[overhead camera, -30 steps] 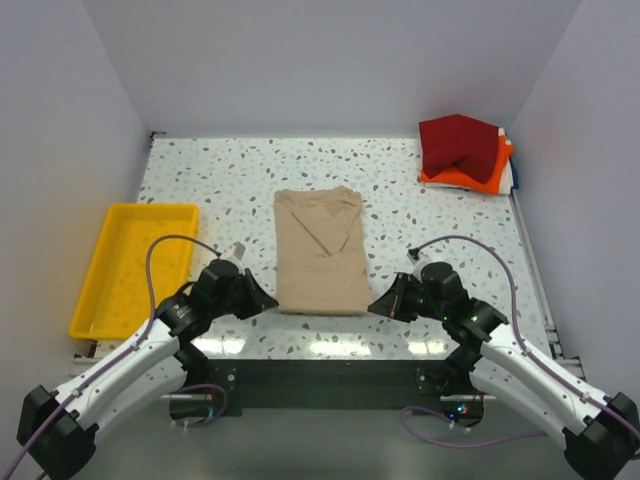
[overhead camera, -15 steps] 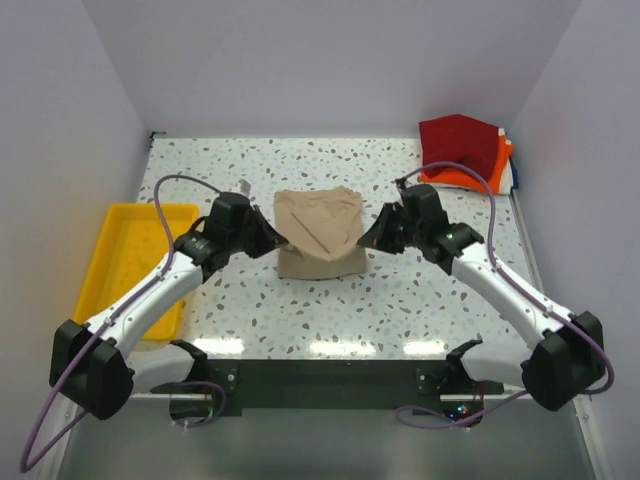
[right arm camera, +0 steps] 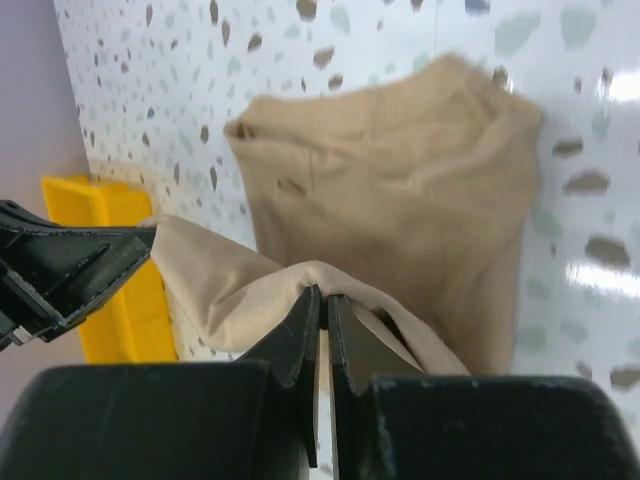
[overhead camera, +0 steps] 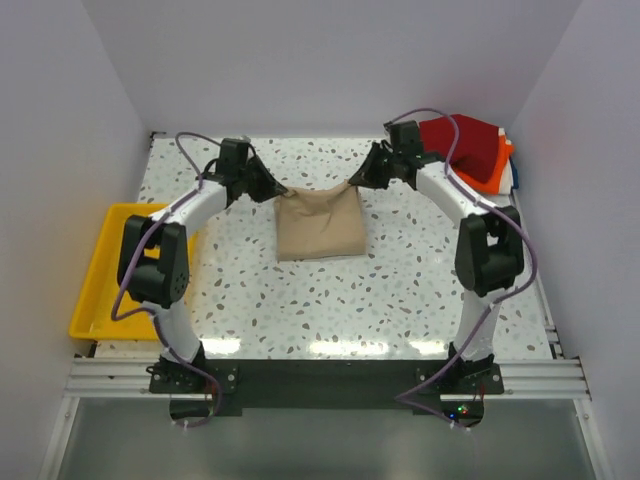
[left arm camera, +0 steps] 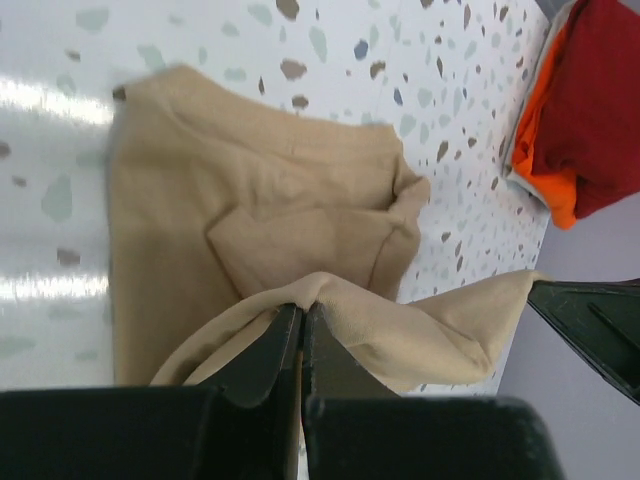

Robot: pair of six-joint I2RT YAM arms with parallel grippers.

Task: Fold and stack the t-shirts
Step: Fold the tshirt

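The tan shirt (overhead camera: 320, 228) lies about mid-table, a little toward the far side, folded over on itself into a squat block. One edge of its top layer is raised off the pile at the far side and stretched between my two claws, sagging slightly in the middle.

My left claw (overhead camera: 270, 188) is pinched tight on the left corner of that raised edge. In the left wrist view the jaws meet with only a fold of tan cloth between them. My right claw (overhead camera: 360, 182) is clamped the same way on the right corner, its jaws nearly touching around the cloth. The rest of the shirt rests flat on the speckled table (overhead camera: 420, 290) under the lifted edge.

Both arms reach far out over the table toward the back wall.

The dark red shirt (overhead camera: 460, 145) sits bunched on top of the orange shirt (overhead camera: 482, 180) in the far right corner, just beside my right arm. The yellow tray (overhead camera: 100, 290) sits at the left edge, well apart from the tan shirt.
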